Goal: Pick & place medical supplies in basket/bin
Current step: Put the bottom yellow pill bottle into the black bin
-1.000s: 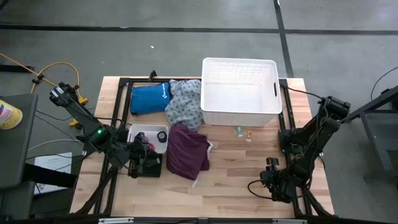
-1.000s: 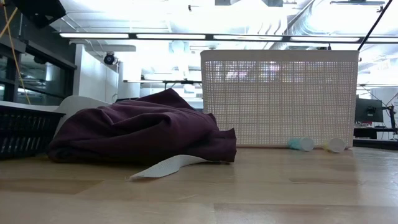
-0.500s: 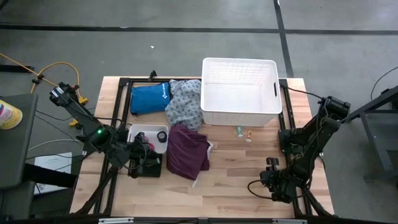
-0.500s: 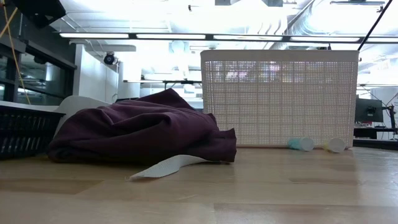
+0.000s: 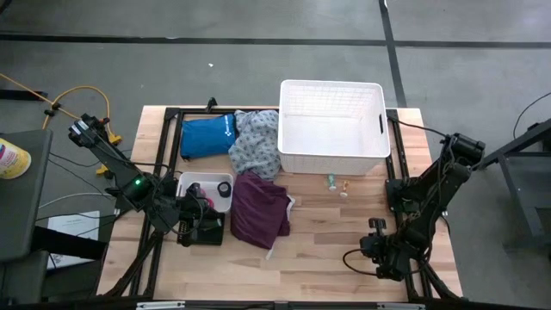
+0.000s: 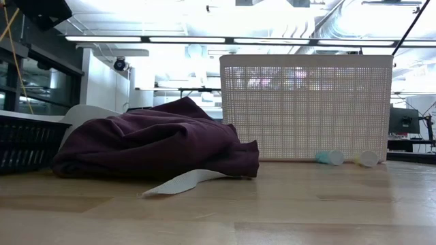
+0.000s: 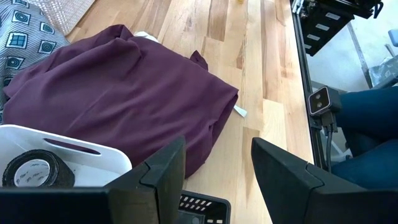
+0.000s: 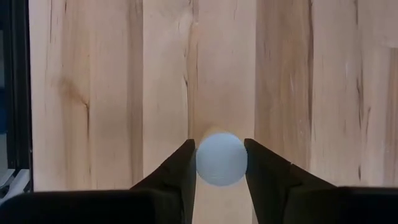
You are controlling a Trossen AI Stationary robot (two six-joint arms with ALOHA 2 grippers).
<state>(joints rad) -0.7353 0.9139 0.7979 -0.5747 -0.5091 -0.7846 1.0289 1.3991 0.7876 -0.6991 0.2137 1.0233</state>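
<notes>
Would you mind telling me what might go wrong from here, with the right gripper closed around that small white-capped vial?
The white-capped vial is round and pinched only between the right gripper fingertips, so it may squirt out and roll across the table. The basket stands far across the table, so a long carry could shake it loose. Two vials lying before the basket could be knocked.

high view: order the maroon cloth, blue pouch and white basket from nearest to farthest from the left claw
1. Maroon cloth: just beside the left claw, toward the table's middle.
2. Blue pouch: at the table's far left corner, beyond the small white tray.
3. White basket: at the far edge, across on the right arm's side.
</notes>
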